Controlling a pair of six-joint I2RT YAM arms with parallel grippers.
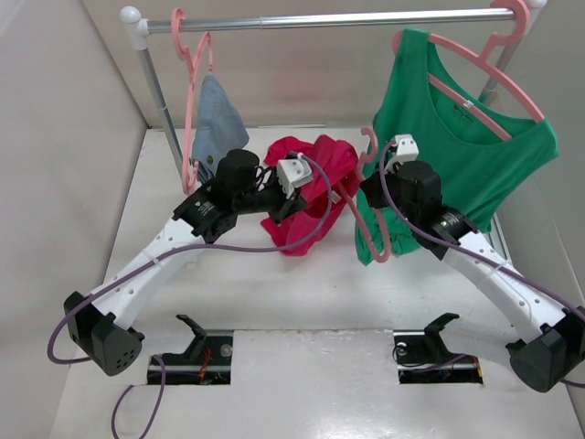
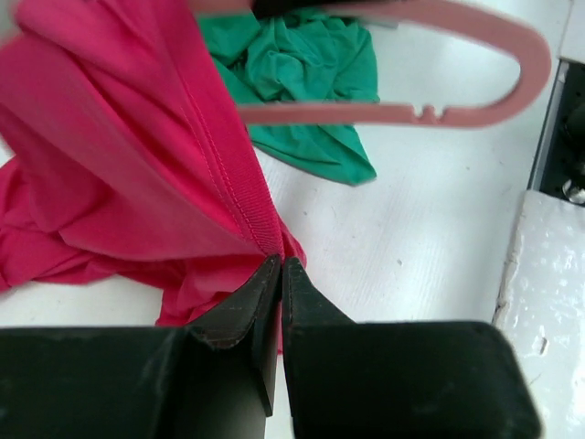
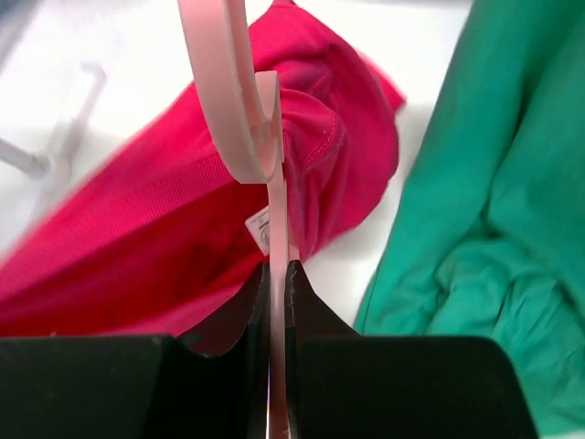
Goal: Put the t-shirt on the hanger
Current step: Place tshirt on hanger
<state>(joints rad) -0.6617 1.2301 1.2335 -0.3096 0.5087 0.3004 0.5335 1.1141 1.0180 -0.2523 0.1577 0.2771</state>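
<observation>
The crimson t-shirt (image 1: 322, 163) is held up over the table at mid-back. My left gripper (image 1: 292, 197) is shut on its ribbed edge, and the left wrist view shows the jaws (image 2: 279, 263) pinching the stitched hem of the t-shirt (image 2: 119, 155). My right gripper (image 1: 372, 190) is shut on the pink hanger (image 1: 377, 245), held upright on edge just right of the shirt, hook upward. In the right wrist view the hanger (image 3: 230, 110) runs between the closed jaws (image 3: 277, 271), with the t-shirt (image 3: 137, 238) and its white label (image 3: 260, 229) behind. One hanger arm (image 2: 411, 114) crosses the left wrist view.
A clothes rail (image 1: 320, 19) spans the back. On it hang a blue-grey garment (image 1: 218, 114) on a pink hanger at left and a green tank top (image 1: 471, 146) at right, its hem reaching the table beside my right gripper (image 3: 494, 238). Walls enclose the left and back.
</observation>
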